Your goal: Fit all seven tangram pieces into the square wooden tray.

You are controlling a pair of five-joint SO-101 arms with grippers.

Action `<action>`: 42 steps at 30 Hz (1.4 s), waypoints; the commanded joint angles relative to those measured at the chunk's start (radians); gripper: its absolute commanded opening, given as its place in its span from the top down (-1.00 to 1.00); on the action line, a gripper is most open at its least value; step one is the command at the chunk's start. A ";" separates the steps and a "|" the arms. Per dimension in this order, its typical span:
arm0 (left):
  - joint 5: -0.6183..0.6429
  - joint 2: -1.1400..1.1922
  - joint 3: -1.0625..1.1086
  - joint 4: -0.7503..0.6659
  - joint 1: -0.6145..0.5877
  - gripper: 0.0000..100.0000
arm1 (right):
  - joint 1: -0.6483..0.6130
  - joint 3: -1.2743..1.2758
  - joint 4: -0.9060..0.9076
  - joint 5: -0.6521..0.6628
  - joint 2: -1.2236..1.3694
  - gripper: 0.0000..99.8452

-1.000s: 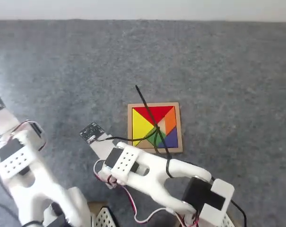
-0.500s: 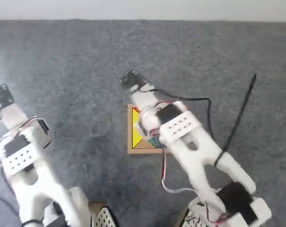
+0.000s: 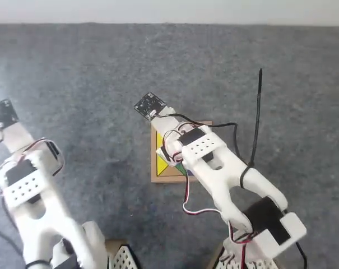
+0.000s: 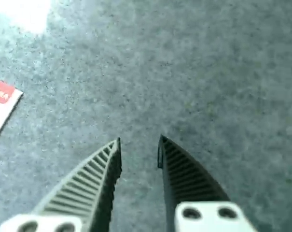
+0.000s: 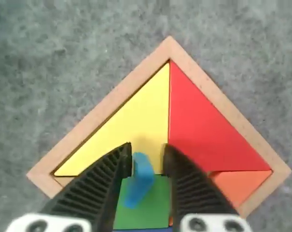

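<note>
Overhead, you see a grey table (image 3: 91, 78) with both arms coming in from its near edge. Your right arm (image 3: 219, 168) lies across the tray (image 3: 168, 178), which sits near the middle of the table. The tray's near-left corner and a strip of the yellow piece (image 3: 160, 159) show beside the arm. Your left arm (image 3: 29, 196) stands at the table's left side, well apart from the tray.

Next, from the left wrist, your left gripper (image 4: 138, 142) hangs over the table. Its fingers are parted by a narrow gap, with nothing between them. A white card (image 4: 1, 106) with a red mark lies off to one side, apart from the fingers.

Last, from the right wrist, your right gripper (image 5: 146, 149) hovers above the tray, which you see corner-on. The yellow piece and the red piece (image 5: 203, 130), both large triangles, lie flat in the tray and meet along a straight edge running from one corner. The orange piece (image 5: 237, 186) lies flat just beside the red one. The green piece (image 5: 146, 210) lies under the gripper. The blue piece (image 5: 138, 179) sits between the fingers, tilted rather than flat, over the green piece. It is close against one finger, with a gap to the other. The fingers are narrowly parted and not clamped on it.
</note>
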 commanded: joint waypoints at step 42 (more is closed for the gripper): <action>-0.057 0.000 0.064 -0.051 0.008 0.74 | -0.122 0.040 0.171 -0.054 -0.087 0.95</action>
